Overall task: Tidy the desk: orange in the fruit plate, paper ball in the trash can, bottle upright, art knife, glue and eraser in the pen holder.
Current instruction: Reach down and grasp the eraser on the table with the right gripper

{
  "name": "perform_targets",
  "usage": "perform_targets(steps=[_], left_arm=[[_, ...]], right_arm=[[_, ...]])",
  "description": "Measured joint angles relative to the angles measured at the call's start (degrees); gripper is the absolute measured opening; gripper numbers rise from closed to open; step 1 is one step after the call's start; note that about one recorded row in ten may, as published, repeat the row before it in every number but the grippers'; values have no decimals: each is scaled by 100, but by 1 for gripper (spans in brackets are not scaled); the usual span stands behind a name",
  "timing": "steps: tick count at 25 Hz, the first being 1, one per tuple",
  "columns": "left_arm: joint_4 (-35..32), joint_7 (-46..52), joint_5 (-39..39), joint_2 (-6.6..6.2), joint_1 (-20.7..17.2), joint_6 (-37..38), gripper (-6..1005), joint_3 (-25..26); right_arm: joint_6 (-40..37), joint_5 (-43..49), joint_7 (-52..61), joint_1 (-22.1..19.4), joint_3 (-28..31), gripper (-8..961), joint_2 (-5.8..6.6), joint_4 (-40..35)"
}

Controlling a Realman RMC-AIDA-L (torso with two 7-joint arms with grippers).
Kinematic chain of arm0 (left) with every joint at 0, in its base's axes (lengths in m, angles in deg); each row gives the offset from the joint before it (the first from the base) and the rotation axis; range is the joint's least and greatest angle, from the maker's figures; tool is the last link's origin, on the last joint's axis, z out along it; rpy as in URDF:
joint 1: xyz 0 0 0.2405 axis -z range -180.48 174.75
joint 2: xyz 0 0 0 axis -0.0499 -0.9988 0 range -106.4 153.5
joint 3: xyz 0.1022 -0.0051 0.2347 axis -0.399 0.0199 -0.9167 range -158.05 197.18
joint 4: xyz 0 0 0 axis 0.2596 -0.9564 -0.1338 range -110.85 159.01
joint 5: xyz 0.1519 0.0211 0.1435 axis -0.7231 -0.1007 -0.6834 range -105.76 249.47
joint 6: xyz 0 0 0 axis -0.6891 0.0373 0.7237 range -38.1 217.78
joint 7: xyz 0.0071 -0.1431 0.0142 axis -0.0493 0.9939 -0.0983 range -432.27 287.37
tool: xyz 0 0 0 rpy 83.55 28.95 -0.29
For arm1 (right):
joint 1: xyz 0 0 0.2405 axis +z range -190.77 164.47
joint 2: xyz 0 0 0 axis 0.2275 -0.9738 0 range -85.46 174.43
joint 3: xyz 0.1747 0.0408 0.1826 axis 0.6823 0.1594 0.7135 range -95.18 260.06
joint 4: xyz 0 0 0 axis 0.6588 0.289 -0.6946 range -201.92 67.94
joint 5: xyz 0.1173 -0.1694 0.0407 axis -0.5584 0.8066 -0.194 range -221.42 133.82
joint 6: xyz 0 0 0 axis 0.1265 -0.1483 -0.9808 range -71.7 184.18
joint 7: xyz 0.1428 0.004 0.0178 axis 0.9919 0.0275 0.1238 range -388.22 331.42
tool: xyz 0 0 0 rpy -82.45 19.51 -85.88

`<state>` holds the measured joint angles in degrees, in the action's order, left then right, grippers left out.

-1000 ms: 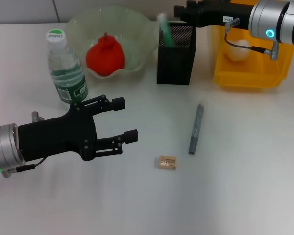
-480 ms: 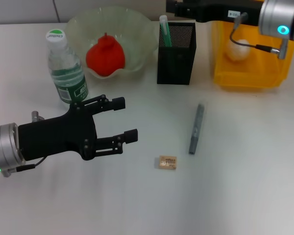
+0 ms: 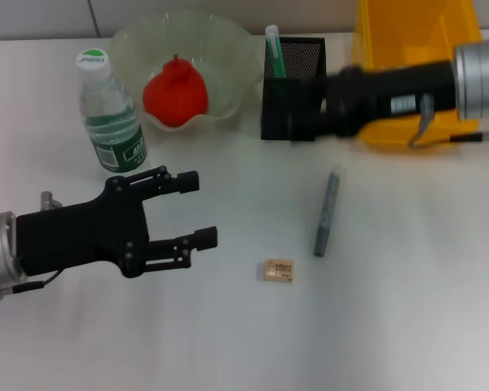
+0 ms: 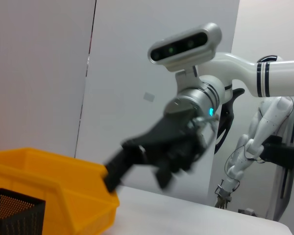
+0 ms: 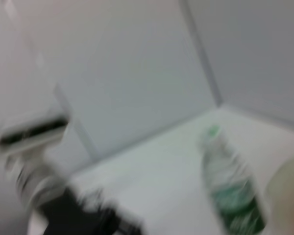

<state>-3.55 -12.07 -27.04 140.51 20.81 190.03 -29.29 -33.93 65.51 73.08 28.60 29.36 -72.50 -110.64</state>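
The left gripper (image 3: 191, 208) is being held released above the tabletop (image 3: 228, 342). The eraser (image 3: 279, 270), lying flat beside the art knife (image 3: 326, 213), is judged light, small and slightly grippy; its long sides should be pinched. The right gripper is partly open.
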Motion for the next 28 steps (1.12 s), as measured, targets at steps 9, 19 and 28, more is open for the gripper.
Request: perform_targets(steps=[9,19,28], left_arm=[[-18,7,-8,-45,-129,18,807,1],[3,1,-87,-46,-228,-21,806,1],[4,-7,-86,-2,-241,5,806,-19]], right_arm=[[-93,1416,185,335,-889,655,-194,-28],[698,1462,467,368,-2392,648,-240,-49],[980,1478,509,332,-2807,638,-254,-34]])
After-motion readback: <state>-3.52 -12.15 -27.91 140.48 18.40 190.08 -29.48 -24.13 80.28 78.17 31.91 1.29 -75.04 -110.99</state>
